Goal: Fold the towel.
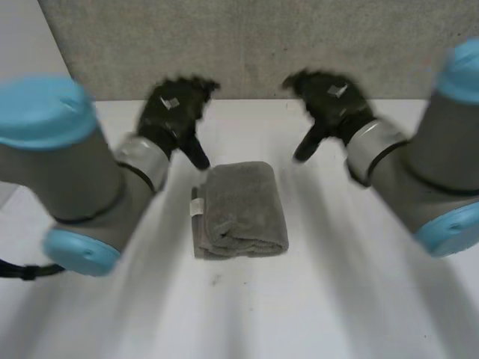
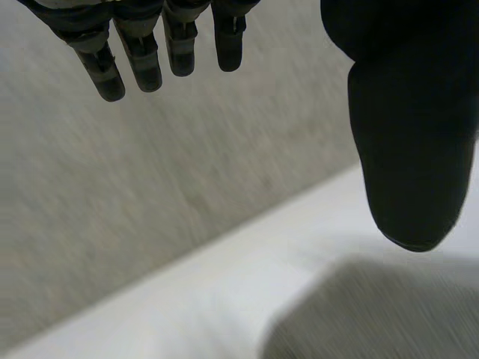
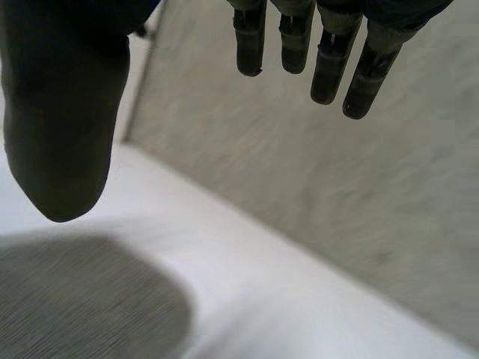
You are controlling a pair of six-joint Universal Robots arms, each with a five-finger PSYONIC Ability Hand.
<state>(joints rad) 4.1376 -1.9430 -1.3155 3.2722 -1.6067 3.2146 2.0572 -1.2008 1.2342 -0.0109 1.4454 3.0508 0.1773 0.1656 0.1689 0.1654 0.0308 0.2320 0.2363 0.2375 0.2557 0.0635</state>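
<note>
Grey arms (image 1: 67,172) flank the folded towel (image 1: 241,209) on the desk (image 1: 337,314); left hand (image 1: 171,112) and right hand (image 1: 333,101) hover just beyond it, fingers relaxed, empty.

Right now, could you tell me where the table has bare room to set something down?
The white table is bare either side of the folded grey towel and nearer the robot. Beyond it, the open left robot hand and right robot hand crowd the space.
</note>
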